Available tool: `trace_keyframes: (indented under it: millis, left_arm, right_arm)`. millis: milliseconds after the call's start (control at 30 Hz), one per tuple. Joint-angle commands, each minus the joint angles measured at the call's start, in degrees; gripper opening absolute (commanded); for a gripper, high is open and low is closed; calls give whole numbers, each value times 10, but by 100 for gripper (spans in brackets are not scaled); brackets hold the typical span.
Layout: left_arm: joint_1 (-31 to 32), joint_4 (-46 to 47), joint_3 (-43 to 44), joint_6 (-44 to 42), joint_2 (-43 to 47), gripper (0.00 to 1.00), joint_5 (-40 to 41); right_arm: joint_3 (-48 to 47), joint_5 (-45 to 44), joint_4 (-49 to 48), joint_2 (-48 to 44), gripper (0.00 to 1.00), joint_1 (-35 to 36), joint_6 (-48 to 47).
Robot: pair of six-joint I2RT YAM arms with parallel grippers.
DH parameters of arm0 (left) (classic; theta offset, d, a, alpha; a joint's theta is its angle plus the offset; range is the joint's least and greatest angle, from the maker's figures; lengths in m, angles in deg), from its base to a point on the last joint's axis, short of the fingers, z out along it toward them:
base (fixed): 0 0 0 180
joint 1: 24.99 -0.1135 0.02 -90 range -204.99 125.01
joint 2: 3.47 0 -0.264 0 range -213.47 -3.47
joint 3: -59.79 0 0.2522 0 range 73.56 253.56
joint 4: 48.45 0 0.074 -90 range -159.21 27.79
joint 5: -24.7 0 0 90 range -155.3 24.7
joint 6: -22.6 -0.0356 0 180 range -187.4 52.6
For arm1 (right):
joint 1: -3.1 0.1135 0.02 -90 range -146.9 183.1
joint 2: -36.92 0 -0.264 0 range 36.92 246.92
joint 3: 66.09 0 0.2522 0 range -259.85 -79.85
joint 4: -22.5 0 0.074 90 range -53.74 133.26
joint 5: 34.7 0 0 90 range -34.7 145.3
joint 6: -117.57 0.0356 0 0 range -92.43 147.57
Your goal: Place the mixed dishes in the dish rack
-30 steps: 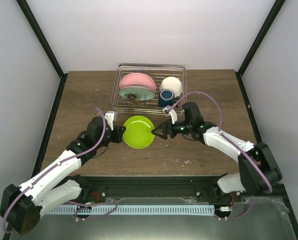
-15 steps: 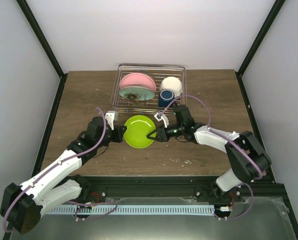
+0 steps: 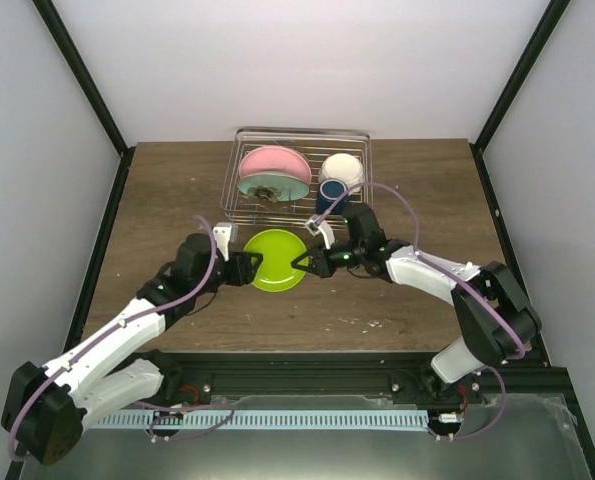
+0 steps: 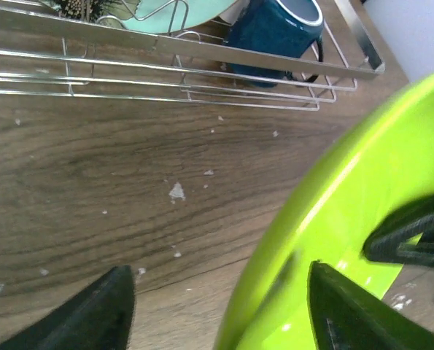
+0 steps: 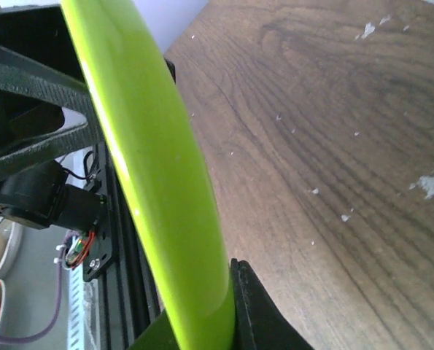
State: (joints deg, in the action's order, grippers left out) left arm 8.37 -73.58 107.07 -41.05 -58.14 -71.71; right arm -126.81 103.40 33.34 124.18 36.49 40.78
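Right pincer [image 3: 300, 263] has clamped yellow-lime plate [image 3: 274, 260]; left pincer [image 3: 252, 268], released, straddles its rim.

My small yellow-lime round plate [image 3: 272, 260] hangs steeply tilted just in front of the rectangular silver wire rack [image 3: 297, 131], its right rim pinched in my right gripper [image 3: 300, 262]. Inside the rack, the pink plate [image 3: 275, 160] and the mint-green plate [image 3: 267, 186] lean together on the left. The white scalloped bowl [image 3: 341, 168] and the dark blue mug [image 3: 331, 192] sit on the right.

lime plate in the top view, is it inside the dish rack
No, the lime plate is on the near side of the dish rack, outside its wire wall, over the wooden table.
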Motion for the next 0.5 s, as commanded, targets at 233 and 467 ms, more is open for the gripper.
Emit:
trace_keyframes:
  millis: [233,467]
  left_arm:
    - [-8,-152,61,-11,66,100,129]
    - [-14,-220,84,-4,92,100,187]
  right_arm:
    - [-88,-156,42,-52,1,5,-150]
    - [-88,-279,-64,-59,1,6,-232]
